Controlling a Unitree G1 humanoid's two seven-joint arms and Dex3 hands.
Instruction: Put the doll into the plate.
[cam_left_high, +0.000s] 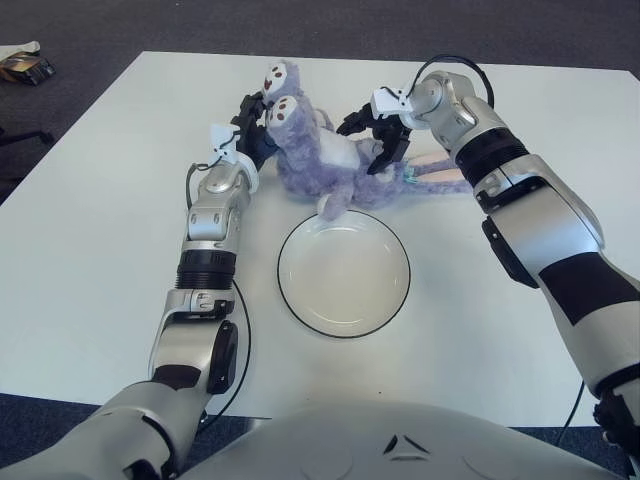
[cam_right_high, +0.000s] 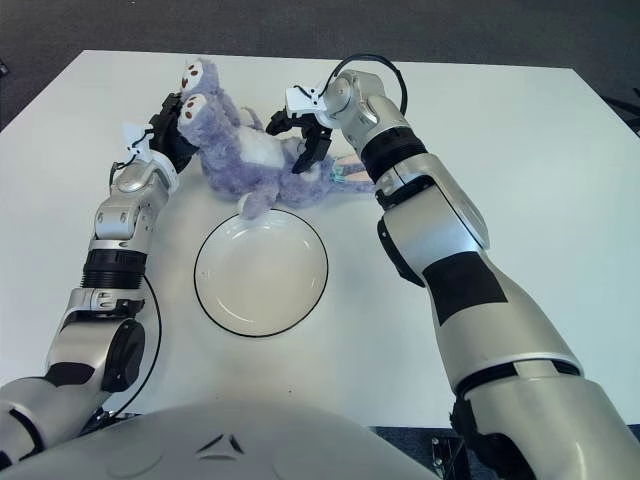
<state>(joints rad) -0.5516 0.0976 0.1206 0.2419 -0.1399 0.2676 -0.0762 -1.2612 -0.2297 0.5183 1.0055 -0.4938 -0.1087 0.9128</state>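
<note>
Both hands, left hand (cam_left_high: 252, 135) and right hand (cam_left_high: 383, 135), clench the purple doll (cam_left_high: 318, 160) between them, beyond the white plate (cam_left_high: 343, 272). It looks gripped; moving it in remains.

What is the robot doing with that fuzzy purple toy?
The robot is holding a purple doll with both hands, at the far side of a white table. Its left robot hand grips the doll near the feet, and its right robot hand grips the head. The white plate sits just in front of the doll with nothing in it. One arm hangs near the plate's far rim, so the doll is not in yet.
</note>
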